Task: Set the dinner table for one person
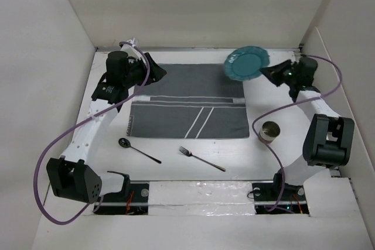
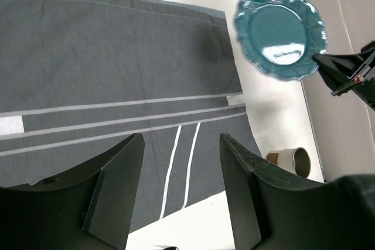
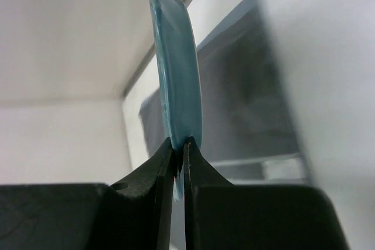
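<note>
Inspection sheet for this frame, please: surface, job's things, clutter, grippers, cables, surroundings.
Surface: white dinner table, matte.
Job's things: striped grey placemat lies centre; teal plate held by its rim at the mat's far right corner; spoon, fork near edge; cup right.
Clutter: nothing seen.
Grippers: left gripper open over placemat; right gripper shut on plate.
Cables: purple cables loop beside both arms.
Surroundings: plain white walls.

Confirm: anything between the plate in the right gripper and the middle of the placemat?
Nothing visible. The right gripper pinches the plate by its rim at the placemat's far right corner; the mat's middle is bare. The left gripper, open, hovers near its far left corner. The fork, spoon and cup lie off the mat.
</note>
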Controlling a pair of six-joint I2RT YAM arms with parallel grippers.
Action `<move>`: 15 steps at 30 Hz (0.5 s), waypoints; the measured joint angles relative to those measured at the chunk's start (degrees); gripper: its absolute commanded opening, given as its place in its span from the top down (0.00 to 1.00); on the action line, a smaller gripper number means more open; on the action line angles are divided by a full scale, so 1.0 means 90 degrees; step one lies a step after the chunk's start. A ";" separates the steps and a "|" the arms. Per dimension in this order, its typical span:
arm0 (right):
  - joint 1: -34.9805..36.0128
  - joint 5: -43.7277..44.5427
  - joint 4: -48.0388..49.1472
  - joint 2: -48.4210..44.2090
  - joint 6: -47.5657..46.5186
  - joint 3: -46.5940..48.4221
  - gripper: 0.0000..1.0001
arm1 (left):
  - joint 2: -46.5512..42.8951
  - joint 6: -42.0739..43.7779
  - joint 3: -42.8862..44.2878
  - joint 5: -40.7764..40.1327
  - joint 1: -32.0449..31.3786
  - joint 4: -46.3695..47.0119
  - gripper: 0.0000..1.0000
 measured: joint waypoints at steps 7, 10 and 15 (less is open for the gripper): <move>0.2387 -0.0804 0.0680 0.0352 0.0253 0.0063 1.00 | -0.0248 -0.0022 -0.0194 -0.0046 0.0109 -0.0177 0.48; 0.3094 -0.1122 0.0738 0.0879 0.0260 0.0359 1.00 | -0.0459 -0.0017 -0.0362 -0.0058 0.0182 -0.0299 0.48; 0.3546 -0.1243 0.0612 0.1700 0.0187 0.0797 1.00 | -0.0675 0.0044 -0.0520 -0.0160 0.0226 -0.0515 0.48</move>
